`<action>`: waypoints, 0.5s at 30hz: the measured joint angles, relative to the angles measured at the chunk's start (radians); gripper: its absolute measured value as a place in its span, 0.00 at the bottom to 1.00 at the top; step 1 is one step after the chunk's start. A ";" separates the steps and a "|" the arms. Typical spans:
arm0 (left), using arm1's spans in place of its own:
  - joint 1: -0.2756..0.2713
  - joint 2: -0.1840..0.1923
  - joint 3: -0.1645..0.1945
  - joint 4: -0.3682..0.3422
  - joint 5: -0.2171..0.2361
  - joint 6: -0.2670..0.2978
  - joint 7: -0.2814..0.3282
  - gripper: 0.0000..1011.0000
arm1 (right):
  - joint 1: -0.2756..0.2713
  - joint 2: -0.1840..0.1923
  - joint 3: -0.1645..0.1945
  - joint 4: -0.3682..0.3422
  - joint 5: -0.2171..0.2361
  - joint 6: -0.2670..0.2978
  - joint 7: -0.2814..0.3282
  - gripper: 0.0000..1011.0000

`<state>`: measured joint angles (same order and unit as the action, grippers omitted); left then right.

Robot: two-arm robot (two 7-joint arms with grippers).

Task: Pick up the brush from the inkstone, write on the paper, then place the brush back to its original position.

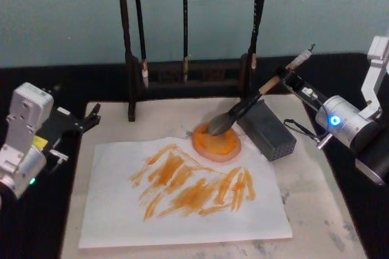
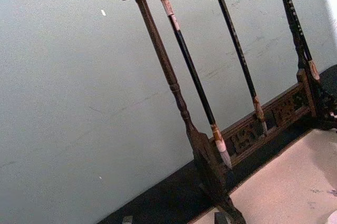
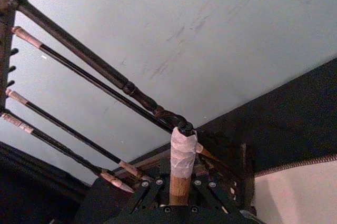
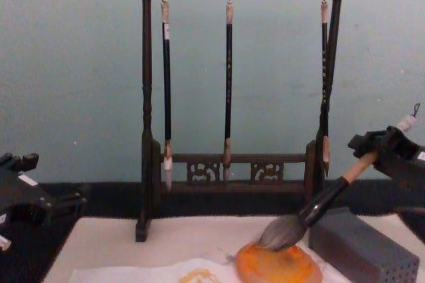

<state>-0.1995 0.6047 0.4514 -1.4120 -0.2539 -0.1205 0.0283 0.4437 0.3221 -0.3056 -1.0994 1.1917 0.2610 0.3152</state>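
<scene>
The brush [image 1: 246, 106] leans at a slant, its fat grey bristle head [image 4: 282, 233] resting on the round orange inkstone [image 1: 217, 143]. My right gripper [image 1: 293, 78] is shut on the upper tan handle, just below the white end cap [image 3: 182, 149]. In the chest view the gripper [image 4: 382, 150] holds the handle above the inkstone [image 4: 275, 266]. The whitish paper [image 1: 121, 222] lies in front of the inkstone and bears broad orange strokes. At the mat's left edge my left gripper [image 1: 92, 115] stands open and holds nothing, well away from the brush; one of its fingertips [image 2: 222, 217] shows low in the left wrist view.
A dark wooden rack [image 1: 182, 76] with three slim hanging brushes stands behind the inkstone. A grey block with a dotted face [image 1: 267, 128] sits right beside the inkstone, under the brush handle. A beige mat [image 1: 316, 198] covers the table, with black cloth around it.
</scene>
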 joint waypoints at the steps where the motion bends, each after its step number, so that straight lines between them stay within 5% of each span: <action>1: 0.000 0.000 0.000 0.000 0.000 0.000 0.000 0.99 | 0.001 0.000 -0.001 0.002 0.001 0.000 -0.001 0.15; 15: 0.000 0.000 0.000 0.000 0.000 0.000 0.000 0.99 | 0.002 0.012 -0.030 0.007 0.032 -0.004 -0.018 0.15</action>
<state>-0.1995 0.6047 0.4514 -1.4120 -0.2539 -0.1205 0.0283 0.4458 0.3341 -0.3356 -1.0920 1.2232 0.2567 0.2968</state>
